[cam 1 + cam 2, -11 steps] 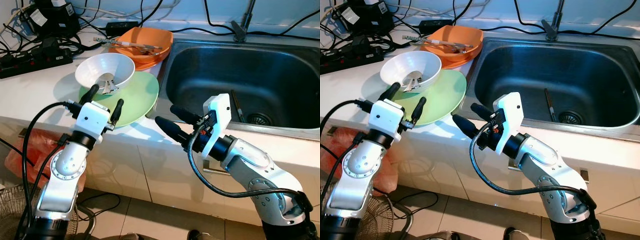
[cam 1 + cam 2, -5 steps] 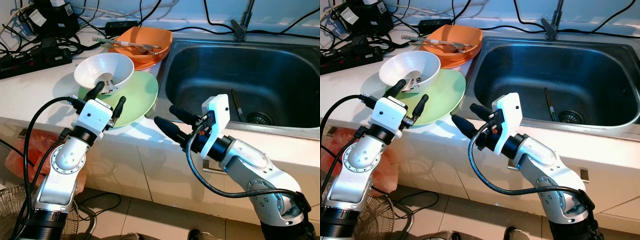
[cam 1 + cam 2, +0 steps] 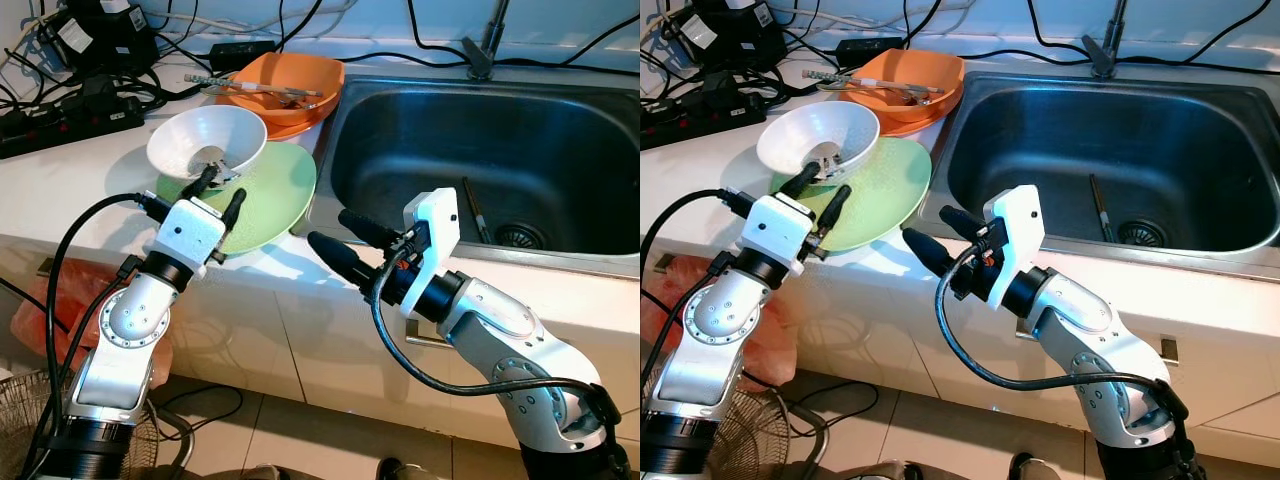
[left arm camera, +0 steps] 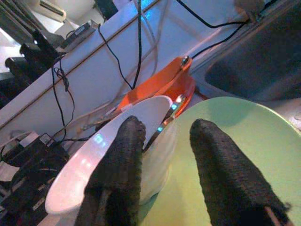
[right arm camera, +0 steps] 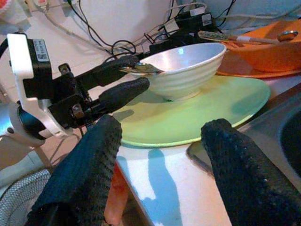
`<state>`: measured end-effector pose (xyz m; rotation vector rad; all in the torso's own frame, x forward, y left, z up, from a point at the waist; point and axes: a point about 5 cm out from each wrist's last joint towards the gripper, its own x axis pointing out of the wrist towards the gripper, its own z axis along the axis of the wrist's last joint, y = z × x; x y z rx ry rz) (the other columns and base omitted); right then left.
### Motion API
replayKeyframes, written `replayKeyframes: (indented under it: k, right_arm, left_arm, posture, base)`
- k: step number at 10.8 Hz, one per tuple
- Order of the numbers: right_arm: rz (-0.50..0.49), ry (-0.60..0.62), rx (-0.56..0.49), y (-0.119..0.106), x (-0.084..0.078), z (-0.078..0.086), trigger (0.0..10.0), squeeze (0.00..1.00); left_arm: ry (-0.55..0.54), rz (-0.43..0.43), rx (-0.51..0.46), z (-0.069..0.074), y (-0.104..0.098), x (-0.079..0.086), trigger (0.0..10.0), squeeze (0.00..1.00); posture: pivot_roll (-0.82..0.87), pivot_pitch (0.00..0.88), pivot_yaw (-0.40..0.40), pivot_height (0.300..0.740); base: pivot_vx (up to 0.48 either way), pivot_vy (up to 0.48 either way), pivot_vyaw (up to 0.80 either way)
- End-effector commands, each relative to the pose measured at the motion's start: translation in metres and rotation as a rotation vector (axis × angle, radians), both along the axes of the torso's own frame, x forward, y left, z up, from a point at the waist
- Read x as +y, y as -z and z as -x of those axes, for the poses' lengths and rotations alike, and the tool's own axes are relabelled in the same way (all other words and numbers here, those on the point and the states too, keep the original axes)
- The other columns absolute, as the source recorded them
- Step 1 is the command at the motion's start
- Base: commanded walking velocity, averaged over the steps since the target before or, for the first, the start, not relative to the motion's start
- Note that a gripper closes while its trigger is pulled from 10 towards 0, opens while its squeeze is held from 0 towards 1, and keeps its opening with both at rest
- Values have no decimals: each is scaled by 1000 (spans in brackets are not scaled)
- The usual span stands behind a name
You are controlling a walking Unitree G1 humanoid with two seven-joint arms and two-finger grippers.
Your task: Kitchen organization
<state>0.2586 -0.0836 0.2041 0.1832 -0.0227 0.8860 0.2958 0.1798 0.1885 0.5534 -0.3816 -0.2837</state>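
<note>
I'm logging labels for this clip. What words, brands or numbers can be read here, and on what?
None can be read.
A small label on the left end effector, on its white housing: too small and blurred to read.
The power strips and the adapters behind them: no legible marking.

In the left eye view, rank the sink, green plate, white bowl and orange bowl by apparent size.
1. Stainless steel sink basin
2. Round pale green plate
3. White ceramic bowl and orange plastic bowl: alike; the orange one is farther and partly hidden, so unranked.
</note>
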Motion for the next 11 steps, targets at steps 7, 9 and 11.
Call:
replayKeyframes:
  k: [7, 9, 11]
  right_arm:
    - [-2, 9, -20, 0, 1, -1, 10000, 0]
    - [-1, 11, -24, 0, 2, -3, 10000, 0]
    - [-1, 15, -27, 0, 1, -4, 10000, 0]
  left_arm:
    - [-40, -1, -128, 0, -26, 5, 0, 0]
    - [-44, 1, -156, 0, -33, 5, 0, 0]
    - [-52, -8, -198, 1, -40, 5, 0, 0]
  posture:
    - [93, 118, 101, 740]
    - [96, 114, 98, 740]
    - [95, 110, 96, 740]
  base:
    - [0, 0, 0]
    - [0, 0, 0]
    - [0, 0, 0]
